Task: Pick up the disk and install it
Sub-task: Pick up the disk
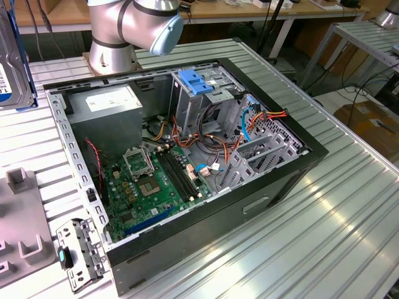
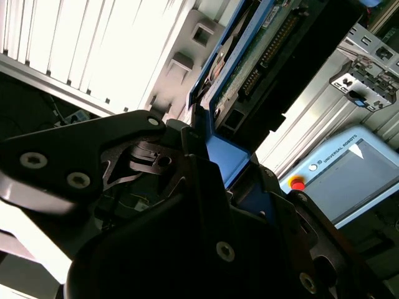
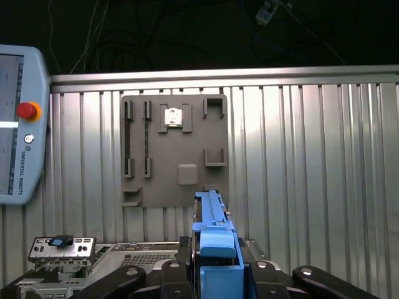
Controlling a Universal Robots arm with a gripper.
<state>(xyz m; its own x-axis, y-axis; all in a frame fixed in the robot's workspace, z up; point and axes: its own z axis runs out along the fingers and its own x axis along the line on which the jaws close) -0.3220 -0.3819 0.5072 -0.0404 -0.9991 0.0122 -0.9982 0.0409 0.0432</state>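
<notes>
Disk (image 1: 9, 53) up at the exterior view's left edge, well apart from the case (image 1: 187, 255), gripper (image 3: 217, 274) clamped tight on it, so I'd hold it upright, steady and square to the cage (image 1: 187, 109).

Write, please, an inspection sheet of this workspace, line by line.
surface: ribbed metal table, bearing an open computer case.
job's things: disk with blue rails, held in the air outside the case.
clutter: grey fixture plate; metal bracket beside the case.
gripper: jaws shut on the disk.
cables: coloured wires inside the case.
surroundings: teach pendant; benches behind.
</notes>
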